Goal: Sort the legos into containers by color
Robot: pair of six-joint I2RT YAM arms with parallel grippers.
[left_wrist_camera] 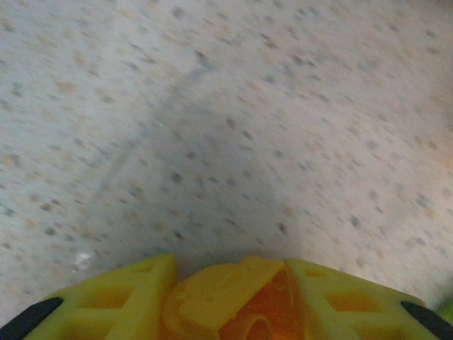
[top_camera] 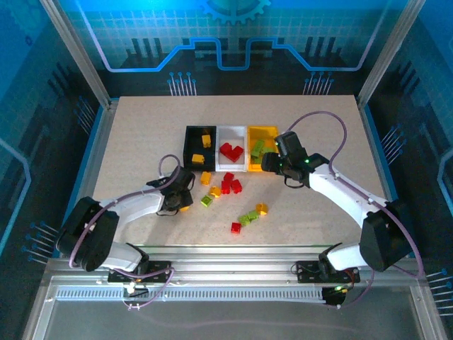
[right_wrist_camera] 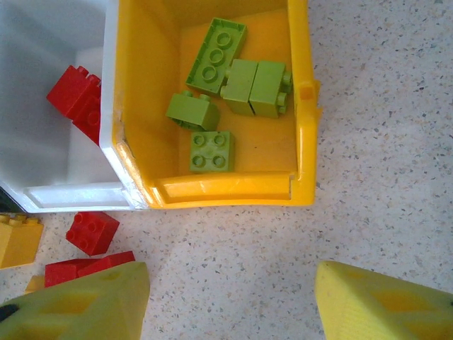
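Loose legos (top_camera: 230,185) lie scattered on the speckled beige worktop (top_camera: 141,127), just in front of three bins in a row. Blue-lit walls (top_camera: 71,42) surround it. Black bin (top_camera: 190,152) holds orange-yellow bricks, white bin (top_camera: 241,134) red, yellow bin (right_wrist_camera: 148,92) green. Left fingers (left_wrist_camera: 120,301) pinch an orange brick (left_wrist_camera: 226,297), cut off at the frame edge. Right fingers (right_wrist_camera: 85,304) wide apart, empty, near yellow bin.

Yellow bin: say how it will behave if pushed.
The yellow bin looks thin-walled and holds just a few green bricks, so it probably slides easily. Wide and flat-bottomed, it seems unlikely to tip. The white bin beside it would likely shift too.
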